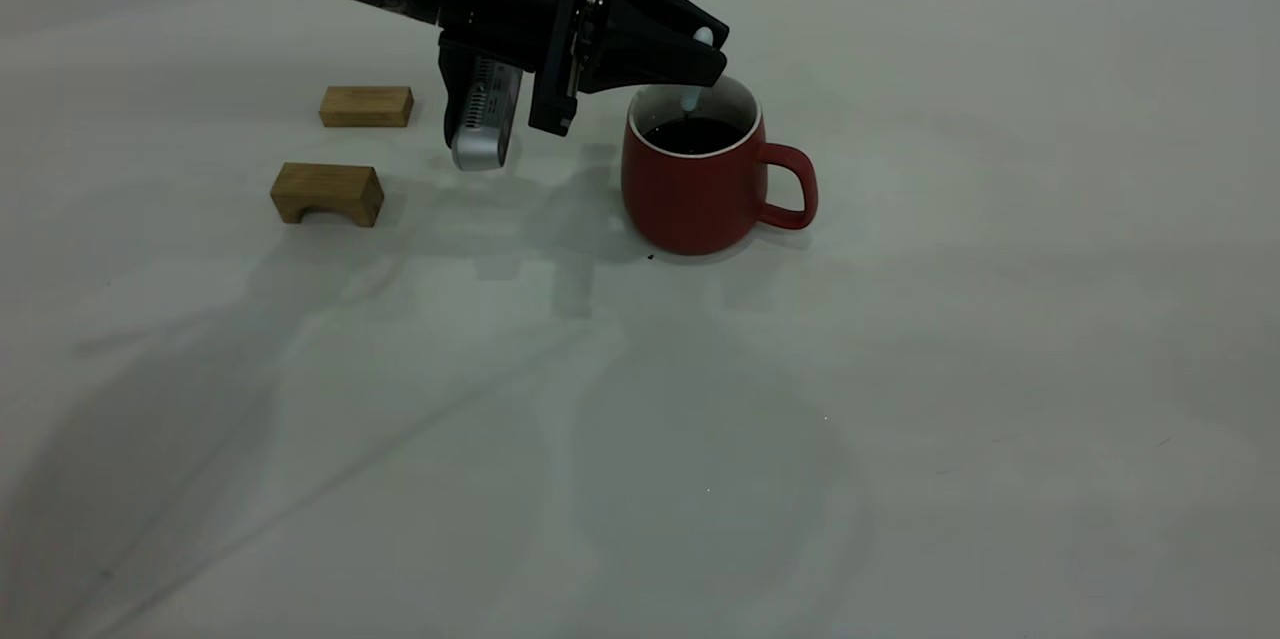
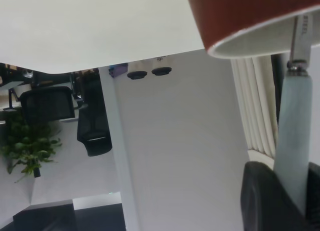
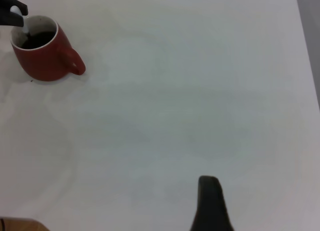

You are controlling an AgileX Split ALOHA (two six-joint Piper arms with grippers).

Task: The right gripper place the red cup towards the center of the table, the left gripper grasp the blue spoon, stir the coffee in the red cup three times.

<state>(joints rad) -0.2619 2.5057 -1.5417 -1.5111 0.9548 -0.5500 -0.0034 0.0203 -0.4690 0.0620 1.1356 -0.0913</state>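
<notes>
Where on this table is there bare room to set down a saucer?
The table is bare to the right of the red cup beyond its handle, and across the whole near side. It is crowded left of the cup, where the left gripper holds the blue spoon above it, near two wooden blocks.

A plain rectangular tan wooden block lies in the upper left of the exterior frame. Just below it, slightly further left, sits a second tan wooden block with an arched notch underneath. In the left wrist frame, a black office chair and a green leafy plant show at the left.
</notes>
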